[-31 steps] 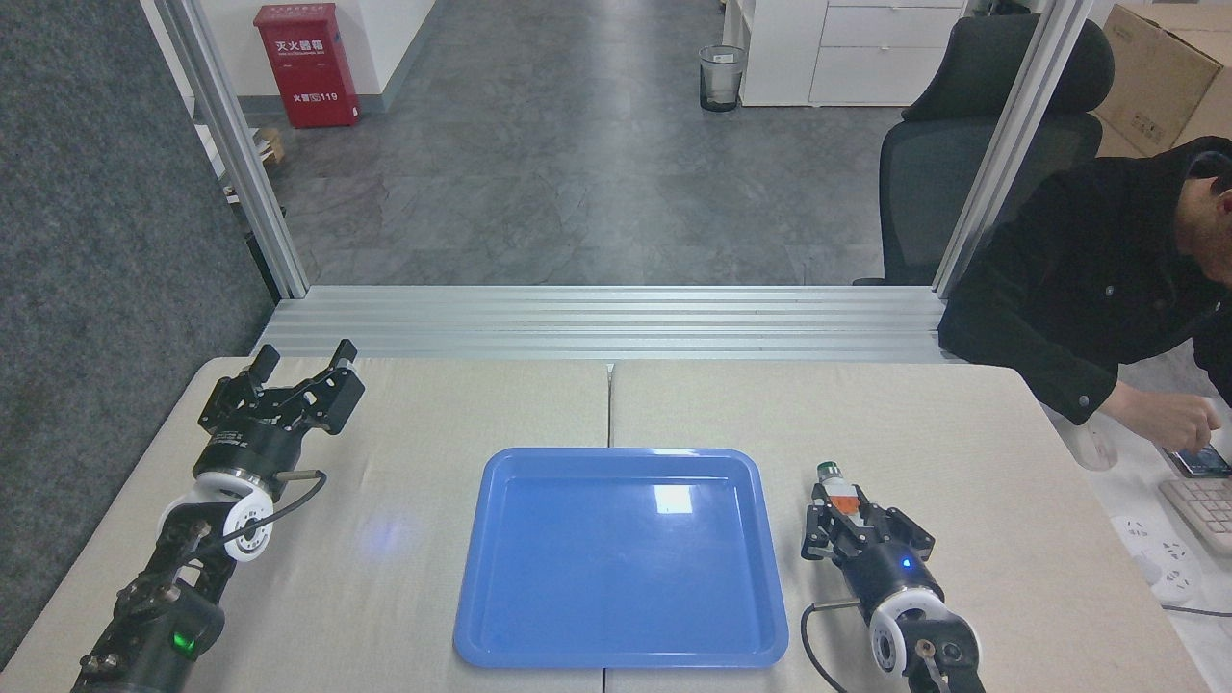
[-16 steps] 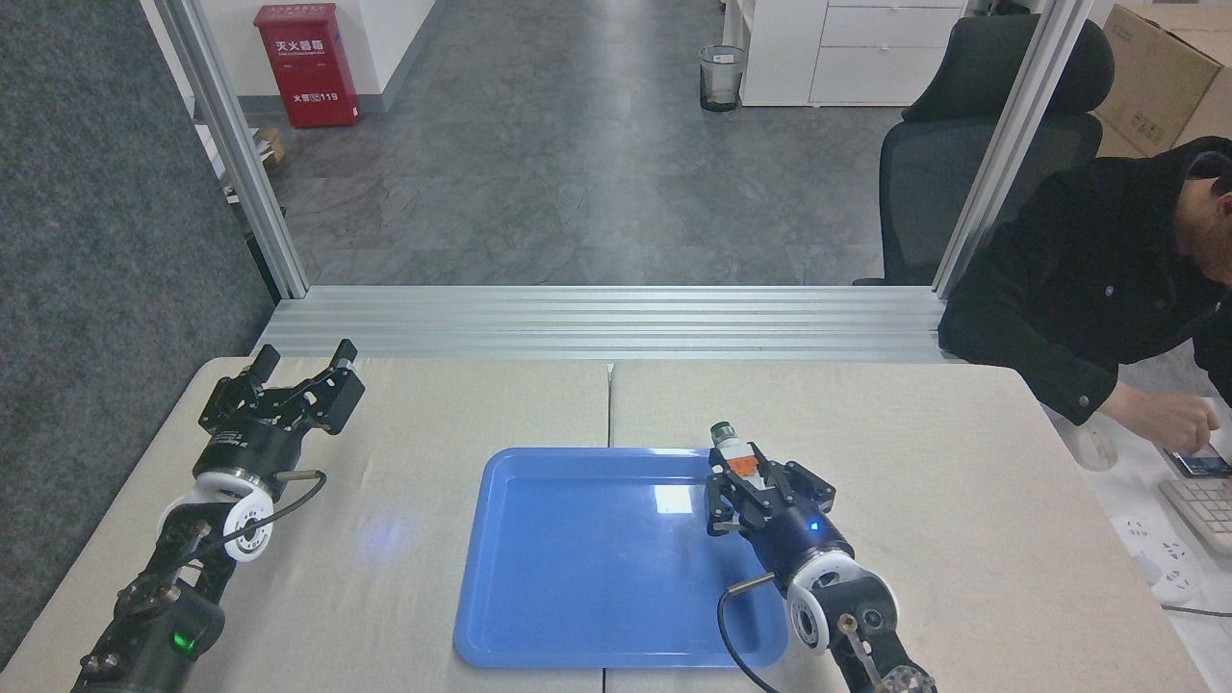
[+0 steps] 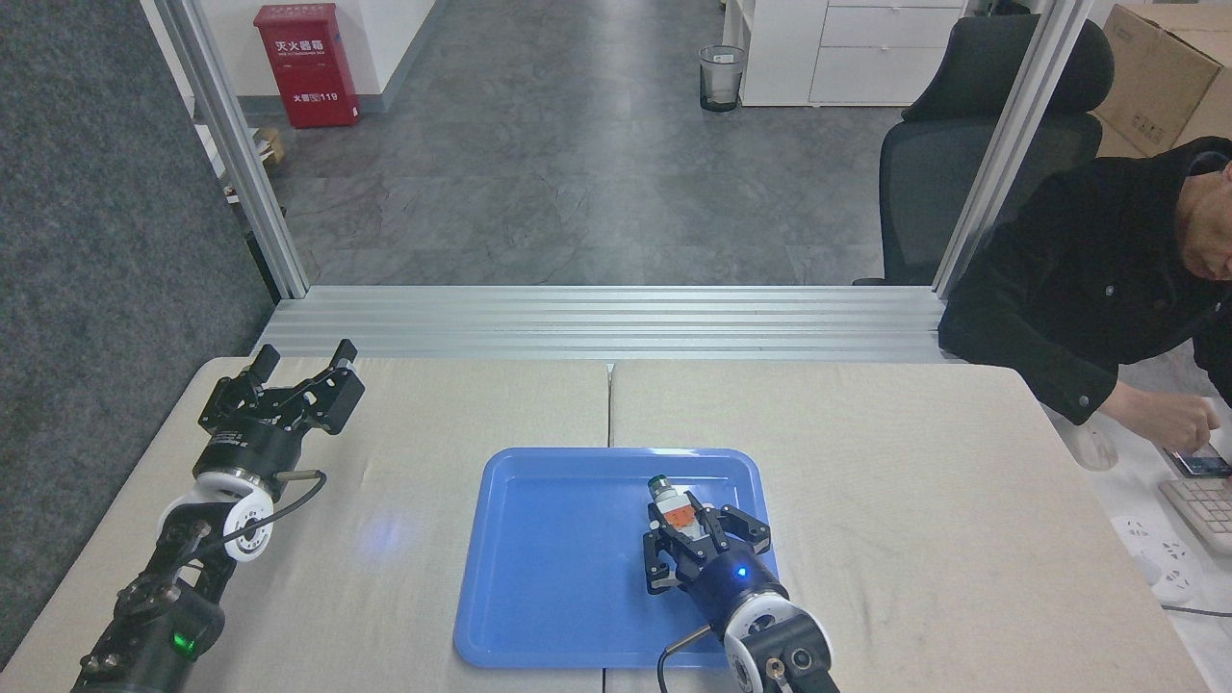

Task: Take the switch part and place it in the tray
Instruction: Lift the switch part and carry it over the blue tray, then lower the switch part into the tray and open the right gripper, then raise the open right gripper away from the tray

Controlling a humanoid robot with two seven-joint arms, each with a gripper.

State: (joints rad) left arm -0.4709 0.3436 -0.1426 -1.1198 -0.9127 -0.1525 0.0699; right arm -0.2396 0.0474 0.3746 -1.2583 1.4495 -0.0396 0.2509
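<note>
My right gripper [image 3: 685,525] is over the right half of the tray [image 3: 539,616], its jaws clamped on the switch part [image 3: 672,501], whose capped end projects beyond my fingertips. My left gripper [image 3: 303,364] rests spread on the table [image 3: 914,452].

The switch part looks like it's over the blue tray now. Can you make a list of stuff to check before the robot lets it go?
1. Switch part held by the right gripper: ok, the jaws are closed on its orange middle.
2. Part is over the tray, inside the rim: ok.
3. Part is low enough to drop gently: cannot tell, one view from above does not show height.
4. Tray floor under the part is bare: ok, nothing else lies in it.
5. Left gripper out of the way: ok, it is open, far off on the table's left side.
6. Person at the right keeps clear: ok, their hands are beyond the table edge.
</note>
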